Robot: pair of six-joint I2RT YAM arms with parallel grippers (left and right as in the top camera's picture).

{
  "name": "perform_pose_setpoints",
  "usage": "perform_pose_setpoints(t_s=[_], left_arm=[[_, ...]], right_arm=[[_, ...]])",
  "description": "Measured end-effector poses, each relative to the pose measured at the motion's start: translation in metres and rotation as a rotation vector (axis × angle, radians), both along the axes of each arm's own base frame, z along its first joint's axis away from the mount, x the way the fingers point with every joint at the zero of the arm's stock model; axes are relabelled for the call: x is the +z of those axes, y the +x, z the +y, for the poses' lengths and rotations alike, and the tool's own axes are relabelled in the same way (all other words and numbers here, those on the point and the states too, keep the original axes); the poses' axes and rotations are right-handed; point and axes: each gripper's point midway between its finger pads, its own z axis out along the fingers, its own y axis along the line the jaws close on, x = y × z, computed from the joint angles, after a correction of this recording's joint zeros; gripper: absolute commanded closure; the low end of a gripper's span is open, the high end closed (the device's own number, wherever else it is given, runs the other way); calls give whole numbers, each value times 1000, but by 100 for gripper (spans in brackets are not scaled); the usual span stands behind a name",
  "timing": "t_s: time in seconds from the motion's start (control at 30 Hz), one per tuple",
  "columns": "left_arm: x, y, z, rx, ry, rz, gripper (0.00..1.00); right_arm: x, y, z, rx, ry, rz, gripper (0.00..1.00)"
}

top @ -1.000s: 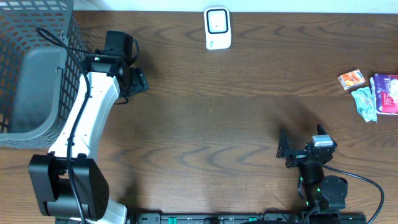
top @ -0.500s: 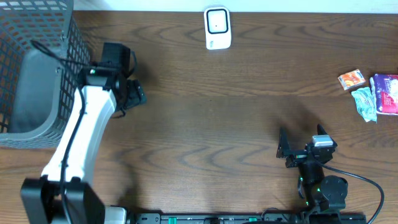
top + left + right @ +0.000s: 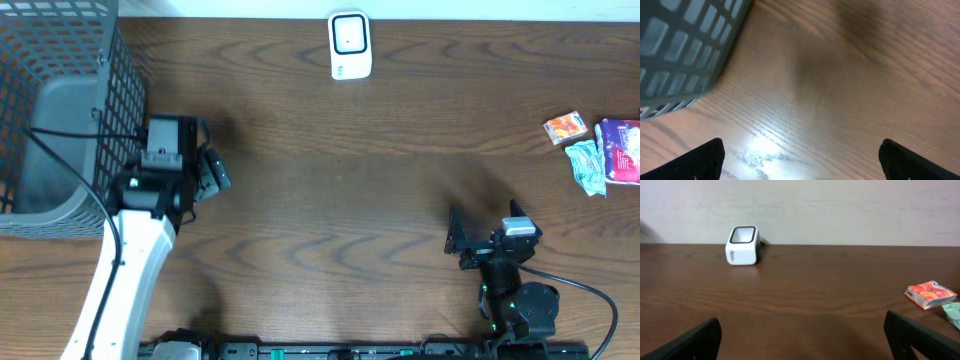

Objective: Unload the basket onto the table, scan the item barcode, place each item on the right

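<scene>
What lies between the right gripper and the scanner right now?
Only bare table lies between the right gripper and the scanner. The right wrist view shows it clearest, and the overhead view agrees.

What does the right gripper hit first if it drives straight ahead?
Looks free: the right gripper points over bare table toward the back wall. The white scanner sits left of that line, the orange packet right. Depth is hard to judge.

SURFACE: dark brown wood-grain table (image 3: pixel 350 200) | LANDMARK: white box-shaped barcode scanner (image 3: pixel 350 45), upright at far edge | WELL LEFT OF SCANNER: grey plastic mesh basket (image 3: pixel 125 100), standing | WELL RIGHT OF SCANNER, SLIGHTLY NEARER: small orange packet (image 3: pixel 565 127), crumpled teal wrapper (image 3: pixel 587 166), purple-and-white packet (image 3: pixel 621 150), clustered close together, all lying flat
</scene>
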Motion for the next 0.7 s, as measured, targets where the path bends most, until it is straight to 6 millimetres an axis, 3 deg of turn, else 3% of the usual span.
perform_pose_setpoints(t_s=[0.27,0.53,0.7], left_arm=[[-10,1,-24,-208,-54,-167,2],[-22,-30,-30,-279,-63,-241,2],[-26,-37,-32,-299,-65,-350,2]], right_arm=[[0,0,0,0,0,-1,1],[0,0,0,0,0,-1,1],[0,0,0,0,0,-1,1]])
